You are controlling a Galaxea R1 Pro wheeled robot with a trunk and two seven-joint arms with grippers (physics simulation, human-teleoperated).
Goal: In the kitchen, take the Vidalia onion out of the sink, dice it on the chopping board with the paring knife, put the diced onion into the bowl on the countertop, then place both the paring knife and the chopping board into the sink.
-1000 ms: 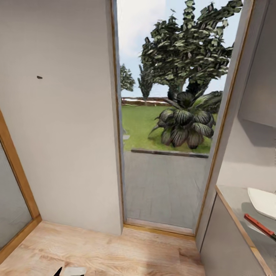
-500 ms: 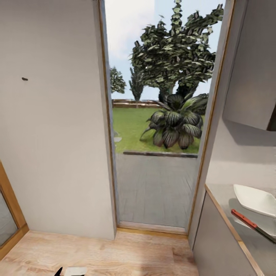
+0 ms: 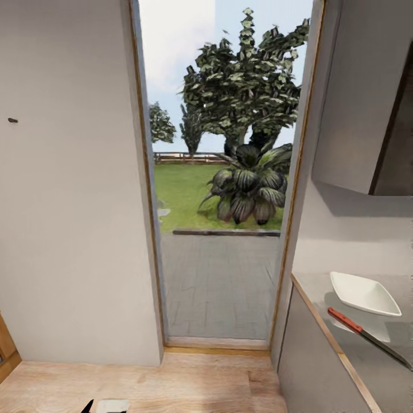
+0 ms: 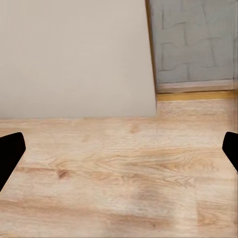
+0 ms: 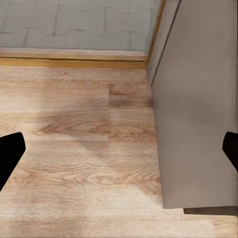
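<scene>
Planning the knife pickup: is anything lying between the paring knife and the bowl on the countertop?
Nothing visible does. In the head view the paring knife lies on the countertop right beside the bowl, its red handle end near the bowl's rim, with only bare worktop between them.

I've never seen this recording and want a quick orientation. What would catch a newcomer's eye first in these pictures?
The tall glazed opening in the middle of the head view draws the eye first, with its leafy tree, spiky dark plant and green lawn outside. At the lower right, a white bowl sits on the grey countertop with the red-handled paring knife just in front of it. Pale wood floor runs along the bottom.
</scene>
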